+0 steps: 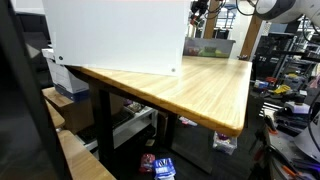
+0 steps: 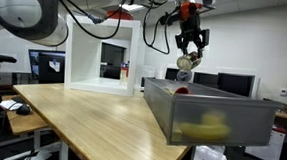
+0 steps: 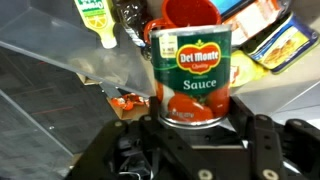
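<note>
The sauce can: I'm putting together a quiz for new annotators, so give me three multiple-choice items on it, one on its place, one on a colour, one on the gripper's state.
1. Where is the can?
A. on the floor
B. in the air above the grey bin
C. on a shelf

2. What colour is the upper part of its label?
A. green
B. blue
C. purple

3. What is the gripper doing?
A. open and empty
B. shut on the can
C. out of view

Answers:
1. B: an exterior view shows it hanging over the bin's rim.
2. A: the wrist view shows green around the red logo.
3. B: the wrist view shows the jaws against both its sides.
</note>
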Tool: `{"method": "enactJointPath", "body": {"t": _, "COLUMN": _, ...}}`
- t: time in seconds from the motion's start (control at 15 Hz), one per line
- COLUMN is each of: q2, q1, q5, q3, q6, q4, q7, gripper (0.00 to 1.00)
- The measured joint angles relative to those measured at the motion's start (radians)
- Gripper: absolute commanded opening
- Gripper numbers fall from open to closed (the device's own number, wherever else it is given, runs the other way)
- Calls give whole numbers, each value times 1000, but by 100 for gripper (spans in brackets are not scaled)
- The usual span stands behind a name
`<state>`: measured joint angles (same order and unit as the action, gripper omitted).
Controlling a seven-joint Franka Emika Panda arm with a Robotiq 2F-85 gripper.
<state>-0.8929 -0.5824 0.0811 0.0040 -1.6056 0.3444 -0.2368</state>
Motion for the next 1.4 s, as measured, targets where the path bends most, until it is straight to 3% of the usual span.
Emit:
{"method": "enactJointPath", "body": {"t": 0.67, "q2": 117, "q1": -6, "q5": 82, "q3": 69, "q6": 299, "q4": 0, "q7": -212, "gripper": 44}}
{"method": "enactJointPath", "body": {"t": 1.07, "q2": 135, "q1": -4, "q5": 102, "q3": 91, "q6": 483, "q4": 0, "q7": -332, "gripper": 44}}
{"method": "enactJointPath", "body": {"t": 1.4, "q2": 130, "q1": 3, "q5": 103, "q3": 93, "q6": 567, "q4": 8, "q7": -400, "gripper": 44}}
